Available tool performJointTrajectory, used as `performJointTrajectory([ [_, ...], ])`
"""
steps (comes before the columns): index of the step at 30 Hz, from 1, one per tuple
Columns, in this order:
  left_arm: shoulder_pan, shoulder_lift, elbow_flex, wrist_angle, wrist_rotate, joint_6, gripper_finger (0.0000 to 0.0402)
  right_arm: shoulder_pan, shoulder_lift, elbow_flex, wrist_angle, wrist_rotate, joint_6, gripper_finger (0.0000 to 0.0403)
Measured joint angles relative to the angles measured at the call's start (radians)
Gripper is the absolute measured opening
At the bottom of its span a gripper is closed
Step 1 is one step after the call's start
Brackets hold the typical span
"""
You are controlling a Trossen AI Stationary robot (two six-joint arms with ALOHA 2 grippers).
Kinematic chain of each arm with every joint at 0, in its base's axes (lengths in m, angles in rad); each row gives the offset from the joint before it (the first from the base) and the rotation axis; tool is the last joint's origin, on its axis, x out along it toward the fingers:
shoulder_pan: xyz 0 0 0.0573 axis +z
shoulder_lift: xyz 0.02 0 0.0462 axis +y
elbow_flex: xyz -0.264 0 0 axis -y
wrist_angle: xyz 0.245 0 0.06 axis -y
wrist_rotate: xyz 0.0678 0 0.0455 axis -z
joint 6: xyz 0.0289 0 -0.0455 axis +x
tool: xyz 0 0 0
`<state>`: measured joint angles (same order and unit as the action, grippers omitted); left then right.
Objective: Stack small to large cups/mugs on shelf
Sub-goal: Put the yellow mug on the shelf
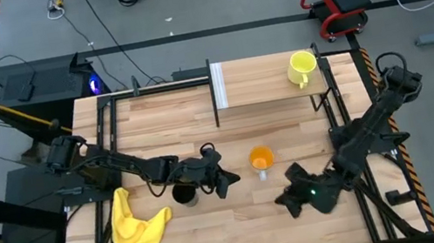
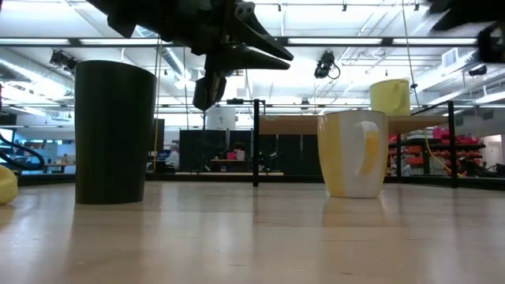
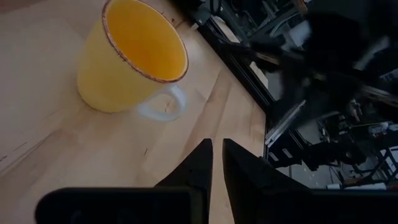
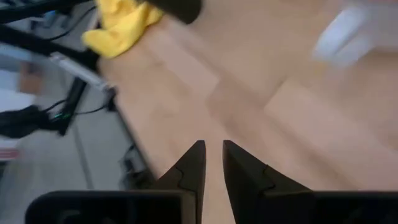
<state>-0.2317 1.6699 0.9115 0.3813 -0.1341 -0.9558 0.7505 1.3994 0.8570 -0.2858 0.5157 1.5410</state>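
the left tool (image 1: 225,180) hangs above the table (image 1: 219,236) between the black cup (image 1: 184,194) and the orange mug (image 1: 261,160), its fingers (image 3: 200,163) drawn nearly together with only a thin slit between them and nothing held. from the left wrist view the orange mug (image 3: 134,59) sits upright just ahead of the fingertips, its white handle (image 3: 163,106) turned toward them, not touched. in the low view the tool's dark fingers (image 2: 256,47) point out above table height, clear of both cups.

the right tool (image 1: 286,202) is well above the front right part of the table, near the orange mug but apart from it; its fingers (image 4: 193,163) are likewise almost closed on empty air, pointing across bare wood toward the yellow cloth (image 4: 121,22).

the black cup (image 2: 113,132) stands upright on the table, taller than the orange mug (image 2: 353,153), the two well apart. the yellow-green mug (image 1: 301,67) stands on the shelf (image 1: 260,88) near its right end, handle toward the front; in the low view it shows raised behind the orange mug (image 2: 390,96). the shelf's white end panel (image 1: 217,86) is at its left end. the yellow cloth (image 1: 133,228) lies crumpled at the front left of the table, beside the black cup.
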Motion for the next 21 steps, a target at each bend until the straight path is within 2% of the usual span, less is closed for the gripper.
performJointTrajectory([
  [3, 0.0, 0.0, 0.0, 0.002, 0.0, 0.0, 0.0043, 0.082, 0.0, 0.048, -0.004, 0.039, 0.026, 0.0052],
  [6, -0.001, 0.0, 0.0, 0.002, 0.0, 0.001, 0.0039, 0.164, 0.0, 0.095, -0.011, 0.141, 0.03, 0.0043],
  [9, -0.001, 0.0, 0.0, 0.002, 0.0, 0.001, 0.0036, 0.242, 0.0, 0.119, -0.015, 0.31, 0.035, 0.0033],
  [14, 0.0, 0.0, 0.0, 0.002, 0.0, 0.002, 0.0036, 0.349, 0.029, 0.094, -0.022, 0.666, 0.127, 0.0018],
  [17, 0.0, 0.0, 0.0, 0.002, 0.011, 0.023, 0.004, 0.376, 0.095, 0.041, -0.025, 0.777, 0.224, 0.0016],
  [21, 0.0, 0.0, 0.0, 0.002, 0.034, 0.026, 0.0038, 0.356, 0.231, -0.026, -0.028, 0.91, 0.361, 0.002],
])
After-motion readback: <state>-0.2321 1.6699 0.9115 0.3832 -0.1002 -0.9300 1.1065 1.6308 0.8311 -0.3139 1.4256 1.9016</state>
